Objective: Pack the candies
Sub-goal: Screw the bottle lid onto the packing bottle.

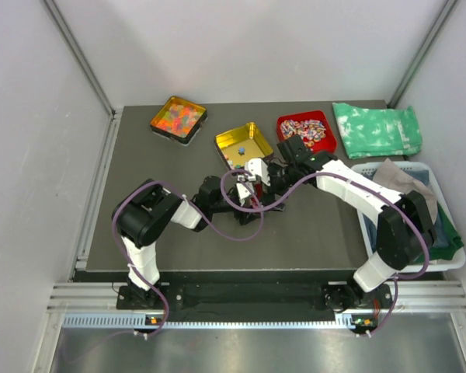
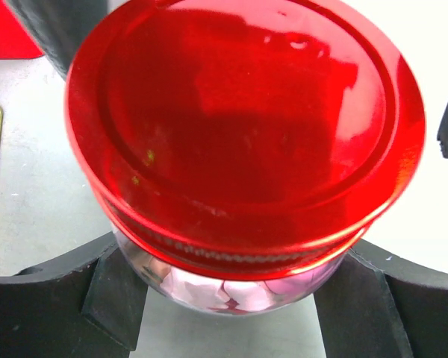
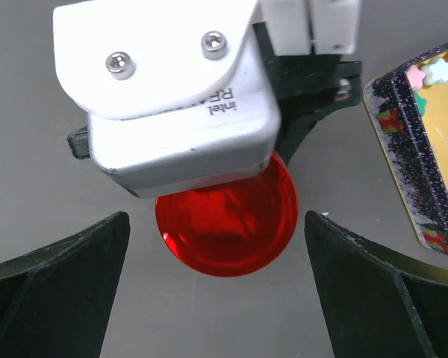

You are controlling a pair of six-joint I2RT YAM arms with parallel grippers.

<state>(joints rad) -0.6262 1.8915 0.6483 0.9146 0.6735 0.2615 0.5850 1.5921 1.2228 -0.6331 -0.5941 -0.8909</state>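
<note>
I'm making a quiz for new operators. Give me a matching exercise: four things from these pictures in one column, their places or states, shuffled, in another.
1 clear glass jar with a red metal lid
2 square yellow metal tray
3 square red tray
4 crumpled green cloth

A far right corner of the table
B gripped by the left gripper
C holds striped wrapped sweets
D holds only a few small candies

Pairs: 1-B, 2-D, 3-C, 4-A

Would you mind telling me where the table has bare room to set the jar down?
Bare: left strip between the orange tray and left arm; near middle between left arm and right arm. Crowded: around the yellow tray, red tray and jar, and by the basket.
</note>
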